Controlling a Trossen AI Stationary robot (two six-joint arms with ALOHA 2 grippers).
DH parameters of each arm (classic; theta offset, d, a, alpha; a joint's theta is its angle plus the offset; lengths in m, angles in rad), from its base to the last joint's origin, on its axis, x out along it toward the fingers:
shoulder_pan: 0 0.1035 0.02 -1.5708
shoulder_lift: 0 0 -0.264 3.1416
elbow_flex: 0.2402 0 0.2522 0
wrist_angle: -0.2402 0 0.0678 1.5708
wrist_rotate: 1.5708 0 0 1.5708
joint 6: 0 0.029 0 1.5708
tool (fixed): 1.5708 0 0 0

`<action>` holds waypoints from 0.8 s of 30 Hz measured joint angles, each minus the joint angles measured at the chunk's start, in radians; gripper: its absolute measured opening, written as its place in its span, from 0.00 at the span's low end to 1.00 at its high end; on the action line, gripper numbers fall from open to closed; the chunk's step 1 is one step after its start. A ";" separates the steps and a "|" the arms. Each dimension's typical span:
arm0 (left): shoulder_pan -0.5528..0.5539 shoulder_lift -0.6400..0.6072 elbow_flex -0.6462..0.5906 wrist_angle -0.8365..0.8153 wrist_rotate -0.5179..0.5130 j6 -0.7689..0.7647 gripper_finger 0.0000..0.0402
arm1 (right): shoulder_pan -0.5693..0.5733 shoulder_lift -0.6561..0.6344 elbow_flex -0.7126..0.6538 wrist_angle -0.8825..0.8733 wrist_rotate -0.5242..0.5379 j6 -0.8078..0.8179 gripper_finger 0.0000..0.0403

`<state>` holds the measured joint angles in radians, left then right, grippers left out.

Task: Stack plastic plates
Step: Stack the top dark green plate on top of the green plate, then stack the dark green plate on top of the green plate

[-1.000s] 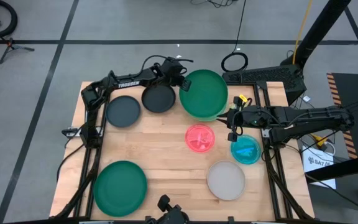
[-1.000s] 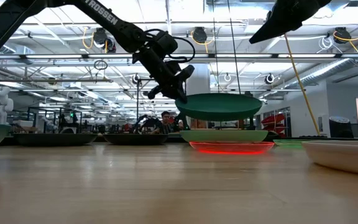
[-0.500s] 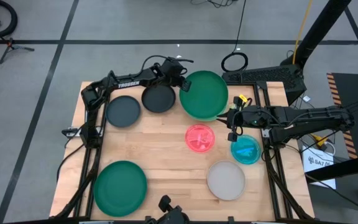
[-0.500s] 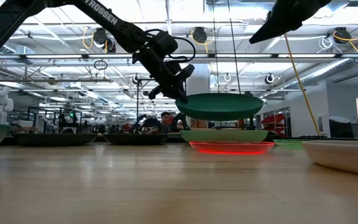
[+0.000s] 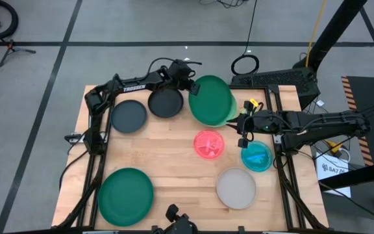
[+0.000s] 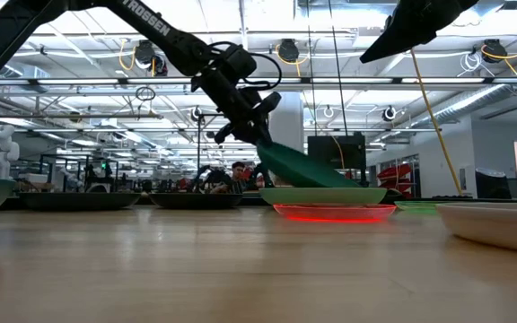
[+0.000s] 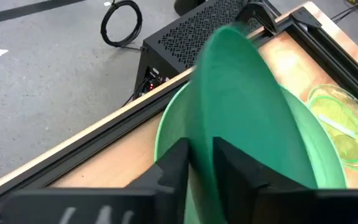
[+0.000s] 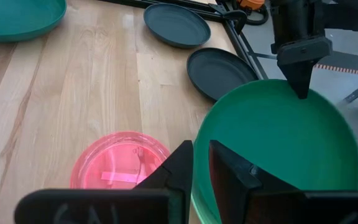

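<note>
My left gripper (image 5: 189, 90) is opening on a large dark green plate (image 5: 211, 100) near the table's far edge. The plate tilts, its free side down on a light green plate (image 6: 323, 195) that lies flat beneath it. In the left wrist view the dark green plate (image 7: 247, 106) rises edge-on over the light green plate (image 7: 166, 134). My right gripper (image 5: 243, 127) hangs slightly open above the table, right of the pink plate (image 5: 209, 144). It touches nothing. My left gripper has the dark green plate's rim (image 7: 202, 146) on the plate's left side between its two fingers. It comes slanting down from the left. That side is held up, while the opposite edge (image 6: 335, 183) rests on the light green plate.
Two black plates (image 5: 129, 116) (image 5: 165, 103) lie at the far left, and another dark green plate (image 5: 126, 196) at the near left. A blue plate (image 5: 257, 156) and a frosted white plate (image 5: 236, 188) lie at the right. A small yellow-green plate (image 7: 339, 121) sits beyond the stack.
The dark green plate hung level over the light green plate. It has tipped: its free right side has dropped onto the light green plate, while the rim in my left gripper stays up.
</note>
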<state>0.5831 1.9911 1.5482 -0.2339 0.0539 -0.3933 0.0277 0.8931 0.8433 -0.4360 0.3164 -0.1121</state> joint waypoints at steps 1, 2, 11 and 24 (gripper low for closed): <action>0.000 0.000 0.000 0.000 0.000 -0.001 0.23 | 0.000 0.000 0.000 0.000 0.000 0.000 0.11; 0.000 0.000 0.000 0.000 0.000 -0.002 0.25 | 0.000 0.000 0.000 0.000 0.000 0.000 0.11; -0.001 0.000 0.000 0.002 0.000 0.007 0.31 | 0.000 0.000 0.000 -0.002 0.000 0.000 0.11; -0.096 -0.090 -0.002 -0.112 0.002 0.288 0.31 | 0.000 0.000 0.000 0.011 0.000 0.012 0.11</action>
<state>0.4869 1.9015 1.5463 -0.3456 0.0554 -0.1051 0.0277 0.8936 0.8433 -0.4246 0.3165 -0.1000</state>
